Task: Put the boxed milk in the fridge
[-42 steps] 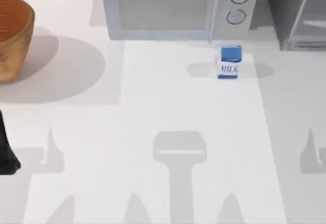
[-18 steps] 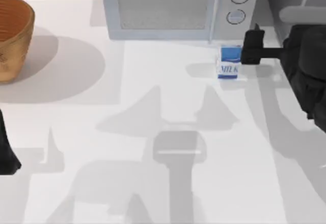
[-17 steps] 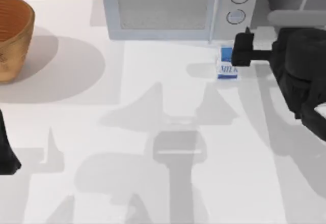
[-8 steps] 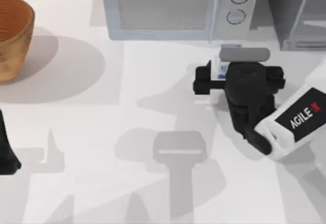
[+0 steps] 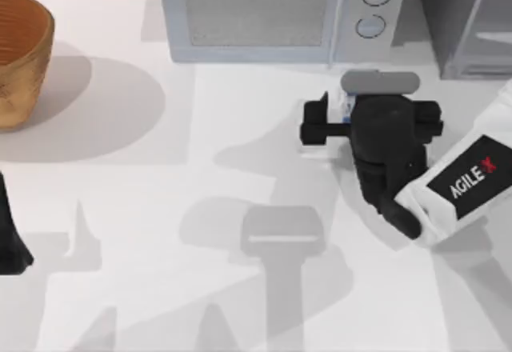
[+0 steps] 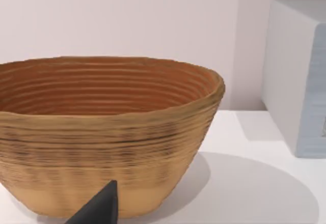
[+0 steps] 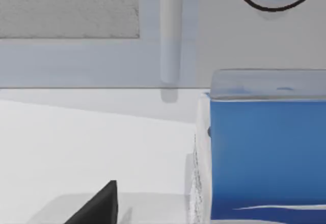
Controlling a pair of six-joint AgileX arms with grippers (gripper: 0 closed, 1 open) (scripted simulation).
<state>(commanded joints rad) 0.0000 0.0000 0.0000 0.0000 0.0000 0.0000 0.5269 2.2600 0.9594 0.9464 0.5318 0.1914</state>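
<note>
Compared with half a second earlier, the right arm has shifted slightly toward the microwave (image 5: pixel 280 14), and its right tool (image 5: pixel 326 120) now sits a little farther left and higher in the top view; 2.5 s ago the arm was not over the tabletop (image 5: pixel 160 208) at all and the boxed milk (image 5: pixel 346 106) stood fully exposed. The carton has stayed in the same place, just in front of the microwave's knob panel, and is now largely covered from above by the black wrist of the arm. Whether the right tool's fingers are open or closed about the carton cannot be told from these views.

In the right wrist view the boxed milk (image 7: pixel 265 152) appears close up as a blue face with a pale top edge, standing upright on the tabletop before the microwave (image 7: pixel 71 30) door and handle; no lettering on it can be read here. The white link of the right arm carries the legible marking "AGILEX" in white on a black band.

The left arm is parked at the tabletop's left edge; its wrist view faces a ribbed woven basket (image 6: pixel 102 132), which stands at the far left (image 5: pixel 20 56). The fridge (image 5: pixel 472 24) occupies the far right corner. The tabletop is plain white, crossed by grey shadows, with a pale pinkish wall behind.
</note>
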